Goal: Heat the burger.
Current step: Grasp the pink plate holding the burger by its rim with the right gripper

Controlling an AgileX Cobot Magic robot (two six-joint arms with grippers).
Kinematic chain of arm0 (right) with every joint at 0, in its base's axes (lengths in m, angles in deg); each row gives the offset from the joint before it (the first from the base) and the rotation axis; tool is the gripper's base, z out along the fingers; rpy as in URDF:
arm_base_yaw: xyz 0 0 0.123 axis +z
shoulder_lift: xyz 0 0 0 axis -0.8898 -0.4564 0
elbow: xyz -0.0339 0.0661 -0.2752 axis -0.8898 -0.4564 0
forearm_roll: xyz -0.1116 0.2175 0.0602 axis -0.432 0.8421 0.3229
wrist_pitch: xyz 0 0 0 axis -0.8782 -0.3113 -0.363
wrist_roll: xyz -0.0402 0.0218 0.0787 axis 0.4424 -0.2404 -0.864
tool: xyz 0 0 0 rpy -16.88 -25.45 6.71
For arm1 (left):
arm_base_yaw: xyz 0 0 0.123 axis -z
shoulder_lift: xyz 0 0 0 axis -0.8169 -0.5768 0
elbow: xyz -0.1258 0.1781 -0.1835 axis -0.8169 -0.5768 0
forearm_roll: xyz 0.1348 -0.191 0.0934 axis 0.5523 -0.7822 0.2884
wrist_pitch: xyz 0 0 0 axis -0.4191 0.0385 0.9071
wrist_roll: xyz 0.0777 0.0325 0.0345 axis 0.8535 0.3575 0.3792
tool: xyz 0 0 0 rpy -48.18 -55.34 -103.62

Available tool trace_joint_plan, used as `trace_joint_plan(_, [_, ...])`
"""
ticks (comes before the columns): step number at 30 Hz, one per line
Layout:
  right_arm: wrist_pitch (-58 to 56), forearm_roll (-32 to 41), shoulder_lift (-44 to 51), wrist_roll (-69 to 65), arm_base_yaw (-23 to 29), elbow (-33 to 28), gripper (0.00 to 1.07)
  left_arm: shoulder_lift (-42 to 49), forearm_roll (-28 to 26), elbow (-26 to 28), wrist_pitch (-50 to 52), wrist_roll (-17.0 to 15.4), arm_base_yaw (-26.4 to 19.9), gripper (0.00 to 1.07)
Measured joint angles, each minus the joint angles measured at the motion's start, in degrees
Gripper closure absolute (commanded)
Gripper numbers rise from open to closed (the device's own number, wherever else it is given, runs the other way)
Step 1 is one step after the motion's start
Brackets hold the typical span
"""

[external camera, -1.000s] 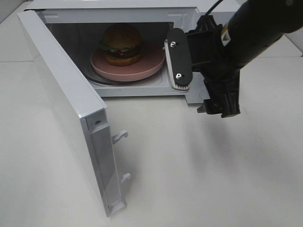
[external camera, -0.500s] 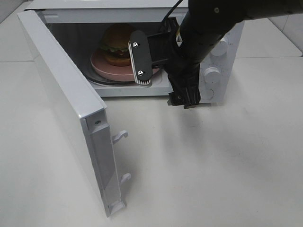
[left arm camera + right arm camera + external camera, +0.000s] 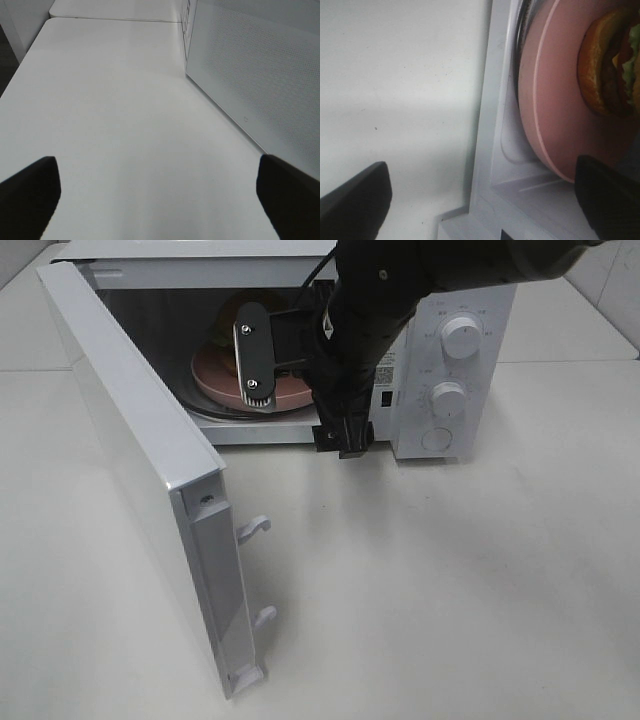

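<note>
The burger (image 3: pixel 607 65) sits on a pink plate (image 3: pixel 560 100) inside the open microwave (image 3: pixel 445 440). In the exterior high view only a sliver of the burger's bun (image 3: pixel 222 325) shows, because my right gripper (image 3: pixel 255 370) hangs in front of the oven's opening. The right wrist view shows this gripper (image 3: pixel 482 197) open and holding nothing. One finger (image 3: pixel 355 200) is over the table and the other (image 3: pixel 610 200) is by the plate's edge. My left gripper (image 3: pixel 160 200) is open over bare table beside the microwave door (image 3: pixel 260 75). The exterior high view does not show it.
The microwave door (image 3: pixel 130 440) swings wide to the left, with its latch hooks (image 3: pixel 252 528) sticking out. Two knobs (image 3: pixel 460 335) sit on the control panel at the right. White table (image 3: pixel 450 590) spreads out in front of the oven.
My right arm has swept left across the microwave front, from the control panel to the opening. It now covers most of the burger. Both grippers stayed open.
</note>
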Motion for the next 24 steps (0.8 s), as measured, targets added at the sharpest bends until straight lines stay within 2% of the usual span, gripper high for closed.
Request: trace_joint_plan(24, [2.58, -0.17, -13.18, -1.43, 0.0, 13.41, 0.15, 0.0, 0.0, 0.0, 0.0, 0.0, 0.0, 0.07])
